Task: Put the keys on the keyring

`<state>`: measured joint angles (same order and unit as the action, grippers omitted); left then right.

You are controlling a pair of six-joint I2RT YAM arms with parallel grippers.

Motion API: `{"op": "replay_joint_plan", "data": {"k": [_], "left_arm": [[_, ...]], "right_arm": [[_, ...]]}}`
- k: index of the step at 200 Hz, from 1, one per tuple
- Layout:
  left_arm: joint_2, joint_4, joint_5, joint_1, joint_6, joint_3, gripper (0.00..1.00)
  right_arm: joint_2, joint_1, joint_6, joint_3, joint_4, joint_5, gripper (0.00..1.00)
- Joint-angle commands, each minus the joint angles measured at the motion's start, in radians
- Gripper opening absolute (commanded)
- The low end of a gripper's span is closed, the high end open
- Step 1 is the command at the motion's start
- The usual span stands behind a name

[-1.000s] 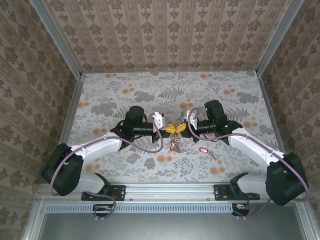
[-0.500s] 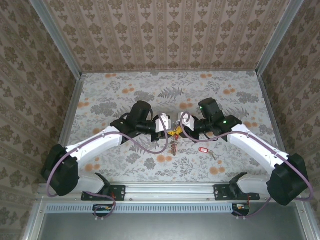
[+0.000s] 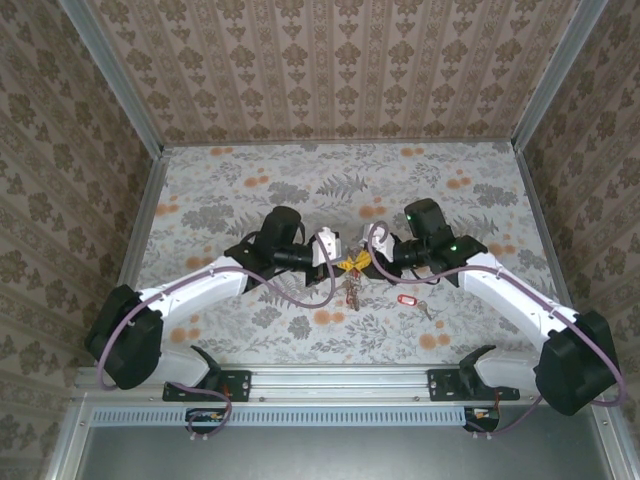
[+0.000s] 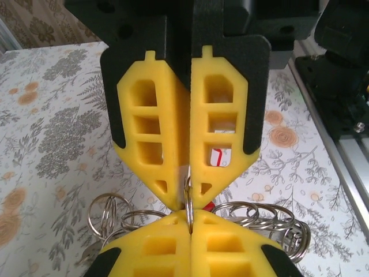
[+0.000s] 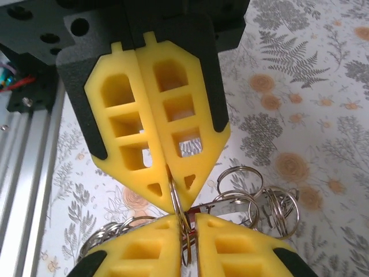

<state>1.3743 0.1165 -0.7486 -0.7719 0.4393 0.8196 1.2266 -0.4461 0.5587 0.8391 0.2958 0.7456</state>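
Nearest the arms' bases, one of the keys (image 3: 405, 299), red-tagged, lay on the floral table (image 3: 250, 180), right of centre and well apart from both grippers, not yet on any ring. Just left of it and slightly farther, the keyring (image 3: 348, 290) hung as a cluster of split rings beneath the two grippers. Flecks of red showed within it, though whether those were keys already threaded could not be told.

Above the cluster, the left gripper (image 3: 343, 264) and right gripper (image 3: 360, 262) met tip to tip at the table's middle. In the left wrist view, the left gripper (image 4: 190, 214) had its yellow fingers pressed together on a single loop of ring wire. In the right wrist view, the right gripper (image 5: 185, 222) showed its fingers a narrow slit apart, with the same wire running between them, and loose rings (image 5: 253, 196) fanned out to the right.

The work appeared to be in the middle: the ring was held between both arms, seemingly to pry or steady a coil, and the loose key remained to be fetched and threaded. Beyond the grippers, the far half of the table carried nothing of the task.
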Motion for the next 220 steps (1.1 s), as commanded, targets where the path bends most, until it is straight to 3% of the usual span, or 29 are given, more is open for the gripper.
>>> {"op": "replay_joint_plan", "data": {"k": [1,56,64,75,102,125,220], "left_arm": [[-0.009,0.258,-0.147,0.005,-0.127,-0.034,0.00],[-0.019,0.345,-0.160,0.014,-0.179,-0.073,0.00],[-0.026,0.305,-0.139,0.014,-0.161,-0.069,0.00],[-0.035,0.200,-0.109,0.013,-0.107,-0.047,0.13],[-0.050,-0.065,0.009,-0.004,0.046,0.023,0.18],[-0.042,-0.198,0.067,-0.010,0.117,0.079,0.19],[-0.012,-0.301,0.135,-0.025,0.170,0.159,0.16]], "right_arm": [[-0.009,0.013,-0.089,-0.038,-0.172,0.153,0.15],[-0.022,0.047,-0.079,-0.063,-0.166,0.154,0.03],[-0.021,0.046,-0.059,-0.046,-0.127,0.148,0.01],[-0.019,0.045,-0.034,-0.020,-0.075,0.139,0.00],[-0.021,0.009,0.046,0.045,0.057,0.030,0.00],[-0.010,-0.028,0.101,0.094,0.142,-0.061,0.00],[0.024,-0.081,0.193,0.209,0.317,-0.187,0.00]]}}
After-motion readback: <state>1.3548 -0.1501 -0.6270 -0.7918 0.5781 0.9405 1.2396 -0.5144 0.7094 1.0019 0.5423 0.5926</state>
